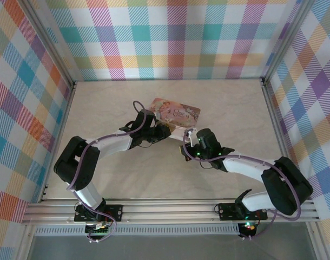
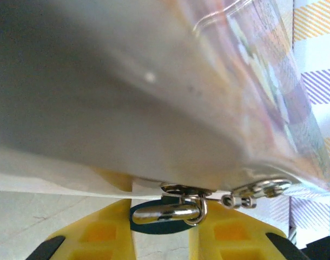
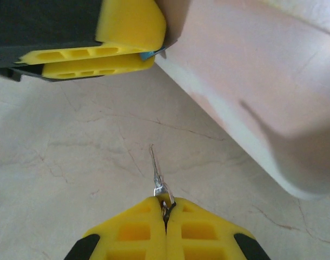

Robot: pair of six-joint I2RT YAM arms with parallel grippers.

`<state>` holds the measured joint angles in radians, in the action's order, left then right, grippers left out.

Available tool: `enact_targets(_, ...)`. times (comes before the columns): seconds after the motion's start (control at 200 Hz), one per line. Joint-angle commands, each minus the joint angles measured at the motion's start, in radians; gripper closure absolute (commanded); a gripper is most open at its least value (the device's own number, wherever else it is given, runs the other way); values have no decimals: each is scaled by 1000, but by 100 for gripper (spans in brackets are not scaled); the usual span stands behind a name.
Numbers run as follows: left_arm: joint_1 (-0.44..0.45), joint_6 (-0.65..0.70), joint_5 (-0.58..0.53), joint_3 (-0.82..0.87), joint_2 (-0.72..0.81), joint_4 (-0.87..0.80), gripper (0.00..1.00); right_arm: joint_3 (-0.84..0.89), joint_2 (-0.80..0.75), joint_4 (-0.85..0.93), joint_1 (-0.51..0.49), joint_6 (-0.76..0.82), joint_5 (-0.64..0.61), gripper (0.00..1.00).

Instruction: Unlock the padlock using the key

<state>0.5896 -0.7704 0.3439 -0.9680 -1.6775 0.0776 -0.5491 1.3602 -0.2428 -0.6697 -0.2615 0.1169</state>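
The padlock (image 2: 154, 227), small and blue with a silvery shackle (image 2: 196, 212), hangs from the hasp on the edge of the pink tin box (image 1: 176, 112). My left gripper (image 2: 160, 218) is shut on its body, one yellow finger on each side. In the right wrist view the same fingers (image 3: 100, 54) show at the upper left with a sliver of blue padlock (image 3: 149, 54) at their tips. My right gripper (image 3: 166, 205) is shut on the key (image 3: 157, 170), whose thin blade sticks out ahead, a short way from the padlock. From above, the left gripper (image 1: 166, 131) and right gripper (image 1: 186, 145) sit close together at the box's near edge.
The tin box's pale side (image 3: 251, 97) rises over the marbled tabletop (image 3: 73, 162) at the right of the right wrist view. Checked walls (image 1: 170, 38) close the table in at the back and sides.
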Motion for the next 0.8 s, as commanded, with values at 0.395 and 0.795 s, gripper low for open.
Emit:
enact_targets(0.395,36,-171,-20,-2,82,17,95,-15,118,-228,-66,-57,-134,100)
enact_targets(0.795,37,-262,24,-16,94,-12,97,32,99,-349,-67,-37,-119,100)
